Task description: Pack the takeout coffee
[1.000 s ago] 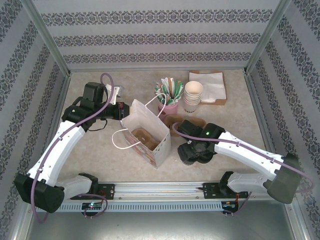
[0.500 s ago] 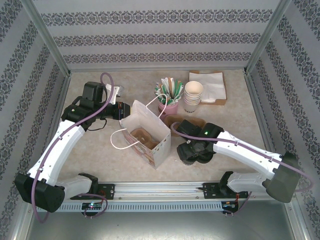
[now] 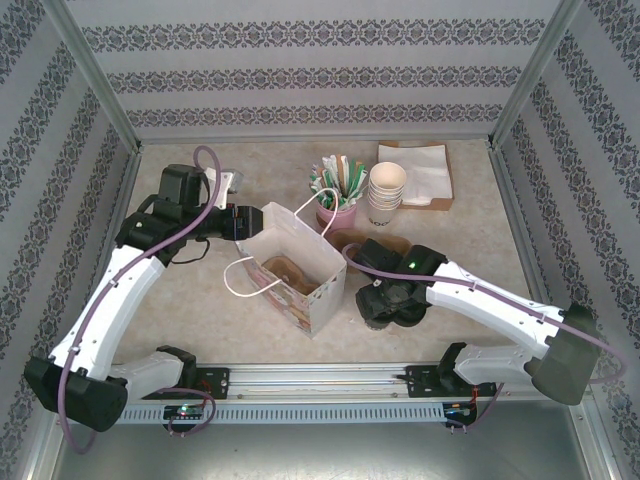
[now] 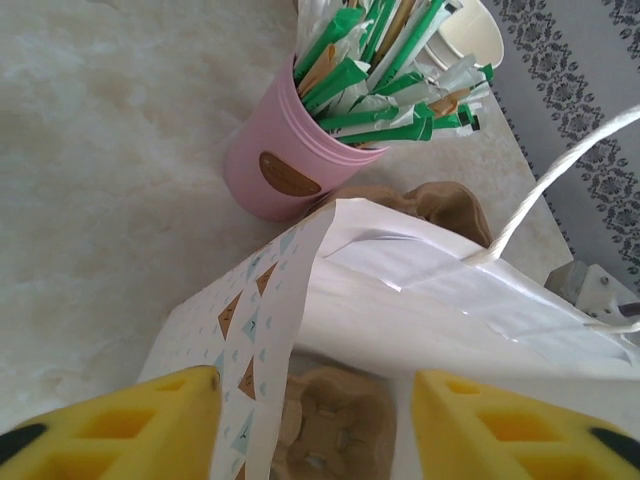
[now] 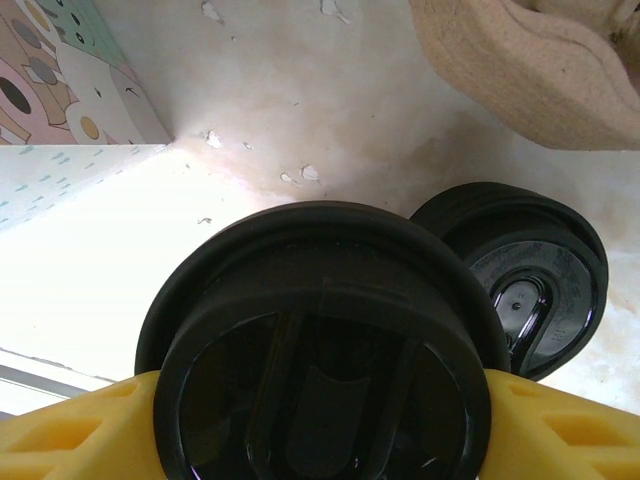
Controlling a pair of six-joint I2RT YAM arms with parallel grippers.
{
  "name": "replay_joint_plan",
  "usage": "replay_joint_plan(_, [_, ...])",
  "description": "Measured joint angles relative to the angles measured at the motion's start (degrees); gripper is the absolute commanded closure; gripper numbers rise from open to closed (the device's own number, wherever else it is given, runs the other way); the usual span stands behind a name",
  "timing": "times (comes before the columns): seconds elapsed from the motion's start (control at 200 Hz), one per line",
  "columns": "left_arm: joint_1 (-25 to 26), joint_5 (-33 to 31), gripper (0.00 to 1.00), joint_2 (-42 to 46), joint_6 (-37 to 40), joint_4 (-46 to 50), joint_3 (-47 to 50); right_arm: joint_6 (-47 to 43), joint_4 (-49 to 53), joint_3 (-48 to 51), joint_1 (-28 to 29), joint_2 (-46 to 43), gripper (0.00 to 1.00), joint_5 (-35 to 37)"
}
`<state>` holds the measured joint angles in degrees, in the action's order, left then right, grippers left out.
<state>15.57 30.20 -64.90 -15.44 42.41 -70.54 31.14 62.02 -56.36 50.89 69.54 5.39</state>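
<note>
Black-lidded takeout coffee [image 5: 320,390] sits at lid level between the right pincer [image 3: 390,302] fingers, just right of the paper bag [image 3: 292,236]. A loose black lid [image 5: 530,285] lies beside it on the surface [image 3: 190,300]. The left pincer [image 4: 315,420] is spread apart, straddling the bag's wall edge.

The left arm [image 3: 105,300] stretches from its 7 o'clock base toward 10 o'clock, with the left gripper [image 4: 315,425] spread wide. The right arm [image 3: 500,312] bends in from 4 o'clock, its right gripper [image 5: 320,420] closing around the takeout coffee [image 5: 325,340].
</note>
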Motion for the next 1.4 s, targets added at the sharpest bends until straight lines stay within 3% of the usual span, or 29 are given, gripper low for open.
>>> replay_joint_plan(0.654, [-0.3,-11.9,0.39,7.8,-4.0,-0.1,-1.2,0.6,8.0,-14.8,-0.2,-7.6,0.32,3.6])
replay_joint_plan(0.949, [-0.3,-12.8,0.39,8.7,-5.0,0.0,-1.7,-0.5,13.1,-27.9,-2.0,-11.1,0.32,7.5])
replay_joint_plan(1.404, [-0.3,-12.3,0.39,5.6,-6.1,1.8,-1.7,-8.7,18.1,-53.6,-2.0,-1.4,0.34,9.2])
